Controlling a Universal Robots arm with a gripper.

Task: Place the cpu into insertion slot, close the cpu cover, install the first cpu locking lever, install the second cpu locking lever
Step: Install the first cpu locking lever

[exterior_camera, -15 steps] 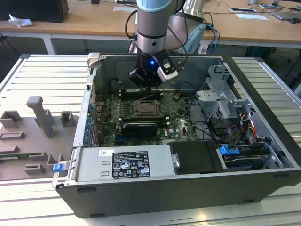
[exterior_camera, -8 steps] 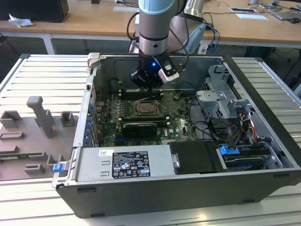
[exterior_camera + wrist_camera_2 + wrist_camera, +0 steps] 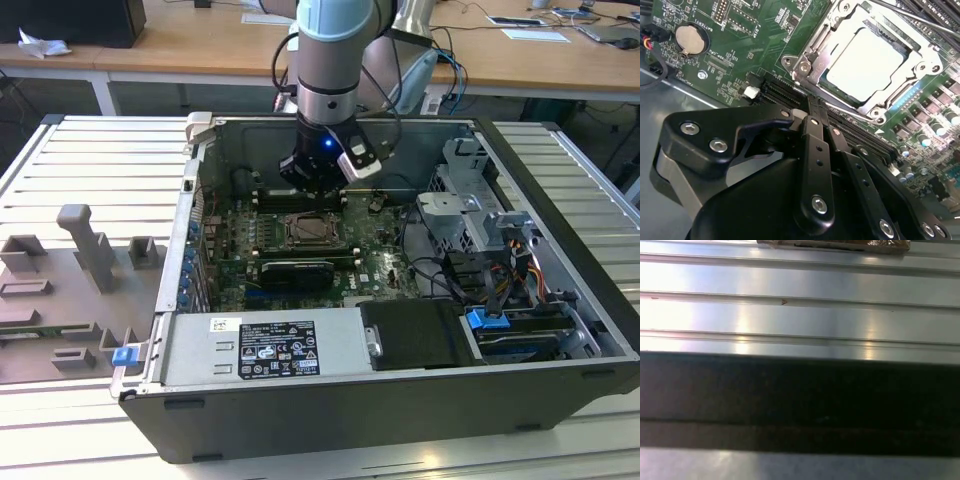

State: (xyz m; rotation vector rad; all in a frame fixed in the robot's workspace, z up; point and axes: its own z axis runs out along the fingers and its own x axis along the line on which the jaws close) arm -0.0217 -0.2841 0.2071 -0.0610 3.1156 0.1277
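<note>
End effector (image 3: 809, 111) just beside cpu (image 3: 865, 60)

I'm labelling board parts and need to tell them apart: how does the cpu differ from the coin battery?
The cpu is square; the battery is round. The cpu is clearly larger than the battery. A metal cover frames the cpu; a black holder rings the battery. Both are pale on top and lie flat on the green board.

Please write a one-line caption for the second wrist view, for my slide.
Gripper near the insertion slot, the cpu showing through the cpu cover.
</note>
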